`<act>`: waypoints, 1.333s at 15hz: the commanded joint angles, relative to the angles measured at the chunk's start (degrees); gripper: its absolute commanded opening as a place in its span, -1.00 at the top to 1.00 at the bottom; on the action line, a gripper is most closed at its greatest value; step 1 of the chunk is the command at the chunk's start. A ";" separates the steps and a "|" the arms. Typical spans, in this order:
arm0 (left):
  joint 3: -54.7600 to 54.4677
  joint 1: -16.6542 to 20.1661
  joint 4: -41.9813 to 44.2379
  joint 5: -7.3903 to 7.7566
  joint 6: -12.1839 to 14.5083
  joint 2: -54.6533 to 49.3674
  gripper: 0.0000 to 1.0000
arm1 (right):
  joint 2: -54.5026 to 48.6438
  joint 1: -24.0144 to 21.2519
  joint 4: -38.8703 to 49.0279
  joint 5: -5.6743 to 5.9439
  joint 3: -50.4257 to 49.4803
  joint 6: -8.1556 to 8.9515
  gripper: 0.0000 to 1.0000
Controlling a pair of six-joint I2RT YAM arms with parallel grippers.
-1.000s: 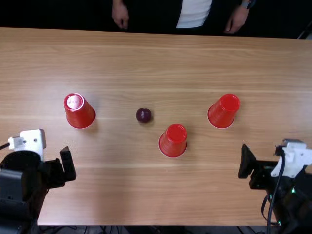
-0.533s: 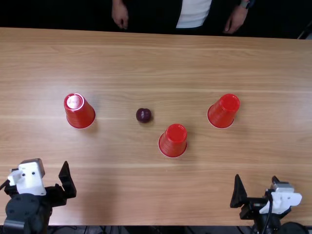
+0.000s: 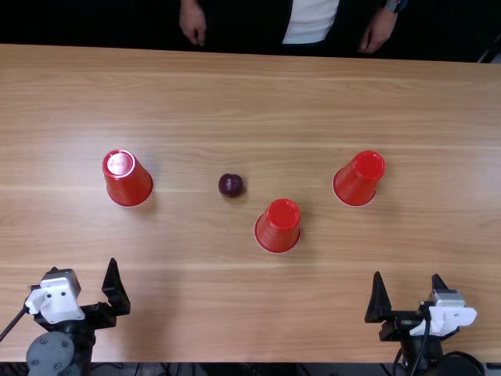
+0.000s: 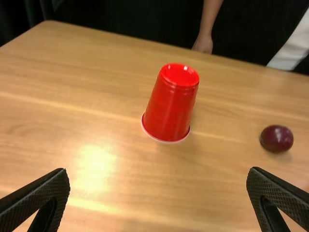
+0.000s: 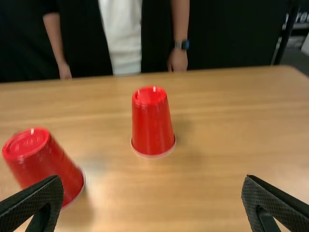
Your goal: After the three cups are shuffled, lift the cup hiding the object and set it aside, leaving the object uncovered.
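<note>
The left claw [image 4: 155,172] is wide open and holds nothing, with its two fingers spread far apart low over the near edge of the table [image 3: 250,102]. The right claw [image 3: 406,287] hangs over the same edge, also open and empty. Both are well apart from everything on the table.

The ball [image 3: 230,185] lies bare on the wood with no cup over it. It sits between the left cup [image 3: 127,179] and the middle cup [image 3: 278,225], nearer the middle one and touching neither. The right cup [image 3: 359,178] stands off on its own. All three cups are upside down on their rims.

Judging from this, the job looks done, so the danger lies in any further move. The ball is round and nothing holds it, so a bump to the table or a brush from an arm could send it rolling, perhaps off the edge. The middle cup is the closest thing to it, and a careless reach could tip that cup against the ball or push it back over. A light plastic cup would topple at a slight touch.
</note>
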 commanded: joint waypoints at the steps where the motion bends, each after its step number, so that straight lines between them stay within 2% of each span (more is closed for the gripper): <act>1: -3.22 0.28 3.19 0.02 2.63 -2.17 -1.00 | -0.40 -1.69 5.07 0.10 -2.78 0.08 -1.00; 3: -7.27 0.10 8.99 0.13 10.96 -5.51 -1.00 | -0.40 -3.18 17.83 -0.11 -5.50 0.19 -1.00; 4: -9.38 -0.25 11.42 0.23 14.23 -6.65 -1.00 | -0.40 -3.18 22.16 -0.32 -6.38 0.19 -1.00; 5: -11.40 -0.51 13.95 0.23 15.71 -6.92 -1.00 | -0.40 -3.18 24.16 -0.32 -7.00 0.19 -1.00; 7: -15.27 -2.54 18.80 0.23 16.02 -6.92 -1.00 | -0.40 -3.27 25.00 -0.21 -11.83 0.08 -1.00; 9: -19.13 -4.73 19.33 0.13 16.02 -6.92 -1.00 | -0.40 -3.27 25.00 -0.32 -15.35 0.08 -1.00; 16: -19.66 -4.82 18.49 -0.61 16.02 -6.92 -1.00 | -0.40 -3.27 25.32 -0.11 -18.42 0.29 -1.00; 20: -19.66 -5.88 18.49 -0.19 16.02 -6.92 -1.00 | -0.40 -3.27 25.32 -0.11 -18.42 0.19 -1.00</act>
